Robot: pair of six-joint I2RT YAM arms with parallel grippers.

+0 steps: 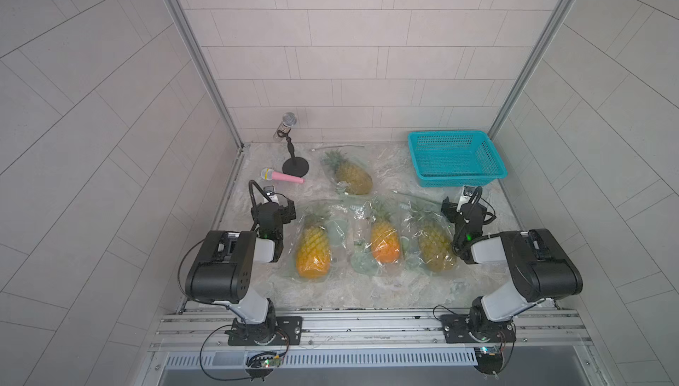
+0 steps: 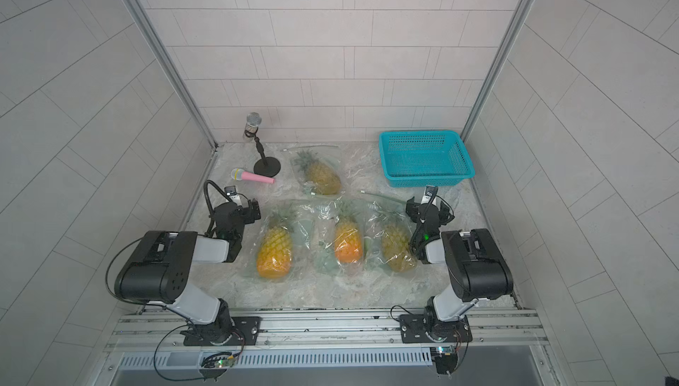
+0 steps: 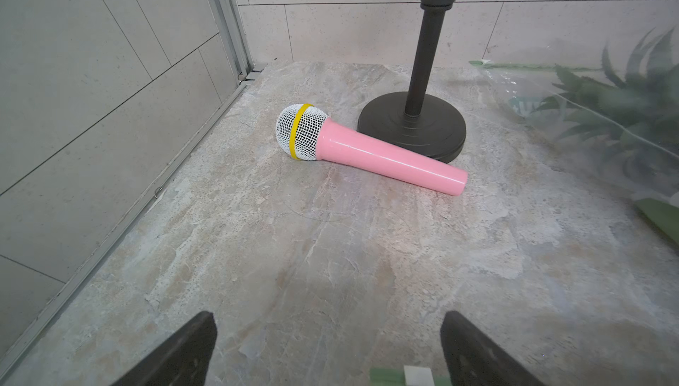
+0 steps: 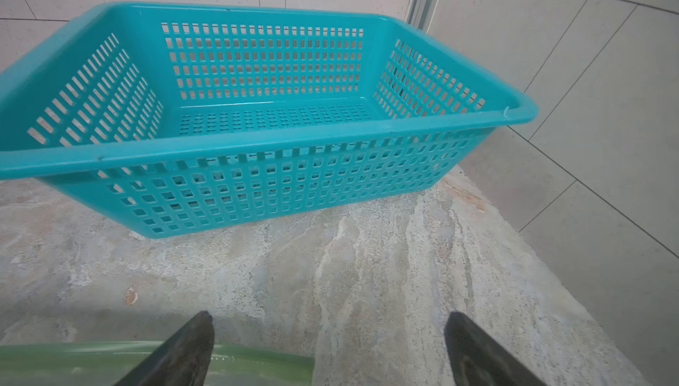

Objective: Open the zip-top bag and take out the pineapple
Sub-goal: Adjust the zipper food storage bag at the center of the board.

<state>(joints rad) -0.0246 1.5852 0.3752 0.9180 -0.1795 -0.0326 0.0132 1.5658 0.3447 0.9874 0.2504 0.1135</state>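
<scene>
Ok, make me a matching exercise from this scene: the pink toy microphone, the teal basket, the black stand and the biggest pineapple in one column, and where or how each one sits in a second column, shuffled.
Column one
1. pink plastic microphone with white mesh head
2. teal slotted plastic basket
3. black round-based microphone stand
4. largest yellow pineapple

Column two
A. at the far right corner of the stone-patterned table
B. inside a clear plastic bag, beside the left arm
C. lying on its side
D. upright, holding a glittery silver microphone

Pairs: 1-C, 2-A, 3-D, 4-B
</scene>
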